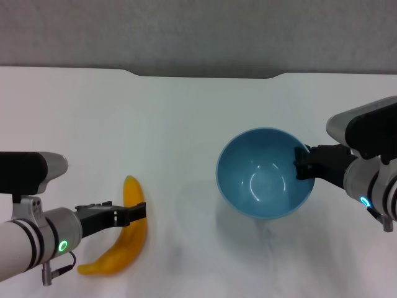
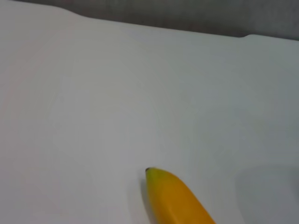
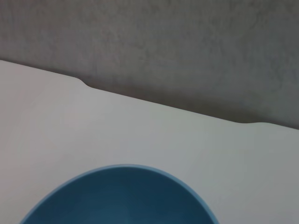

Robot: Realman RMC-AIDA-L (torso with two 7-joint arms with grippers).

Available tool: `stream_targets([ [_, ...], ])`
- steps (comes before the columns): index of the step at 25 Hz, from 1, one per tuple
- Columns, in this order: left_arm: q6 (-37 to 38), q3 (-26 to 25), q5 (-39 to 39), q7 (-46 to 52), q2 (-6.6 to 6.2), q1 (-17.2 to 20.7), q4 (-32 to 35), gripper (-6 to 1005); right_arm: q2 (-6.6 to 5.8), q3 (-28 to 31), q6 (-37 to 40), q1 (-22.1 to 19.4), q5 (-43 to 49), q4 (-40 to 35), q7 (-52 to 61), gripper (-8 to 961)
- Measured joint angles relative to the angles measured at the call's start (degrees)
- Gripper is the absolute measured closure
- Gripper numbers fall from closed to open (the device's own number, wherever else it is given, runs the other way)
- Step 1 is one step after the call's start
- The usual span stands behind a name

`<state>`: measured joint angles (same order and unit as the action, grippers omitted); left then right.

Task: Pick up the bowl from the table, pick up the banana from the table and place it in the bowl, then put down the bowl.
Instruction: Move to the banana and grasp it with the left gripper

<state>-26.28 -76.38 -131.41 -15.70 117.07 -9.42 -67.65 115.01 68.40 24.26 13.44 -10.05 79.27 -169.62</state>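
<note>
Right gripper: at the bowl's 3 o'clock rim, dark fingers over the lip and apparently clamped on it, one seeming to reach inside.
Left gripper: at the banana's middle, coming from 9 o'clock; fingers lie across the fruit, but whether they are closed on it I cannot tell.
Bowl: light blue, upright, nothing inside; sits toward 3 o'clock of the table's centre. A shadow lies beneath it, so it may be just raised, though that is uncertain.
Banana: toward 8 o'clock, well apart from the bowl, seemingly on the table; the left wrist view shows its tip over bare white surface.
Done so far: judged, the bowl grasp is made; the banana grasp is in hand.
Left to do: lifting the banana, placing it in the bowl, setting the bowl down.
Count: one bowl, one banana, two grippers.
</note>
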Motion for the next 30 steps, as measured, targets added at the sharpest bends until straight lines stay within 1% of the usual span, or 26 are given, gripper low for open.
stream_targets([
  [7, 0.4, 2.2, 0.4, 1.3, 0.00, -0.4, 0.3, 179, 0.03, 0.2, 0.0, -0.2, 0.8, 0.4, 0.2, 910],
  [13, 0.4, 4.0, 0.6, 2.0, 0.00, -2.3, 2.4, 180, 0.03, 0.0, 0.0, -0.2, 0.8, 0.5, 0.2, 910],
  [21, 0.4, 3.8, 0.5, 2.8, 0.00, -4.2, 6.0, 182, 0.04, -0.1, 0.0, -0.2, 0.8, 0.6, 0.0, 910],
  [30, 0.6, 4.1, 0.1, 2.5, -0.03, -4.3, 6.2, 184, 0.03, -0.4, -1.2, -0.8, 0.8, 1.0, -0.1, 910],
])
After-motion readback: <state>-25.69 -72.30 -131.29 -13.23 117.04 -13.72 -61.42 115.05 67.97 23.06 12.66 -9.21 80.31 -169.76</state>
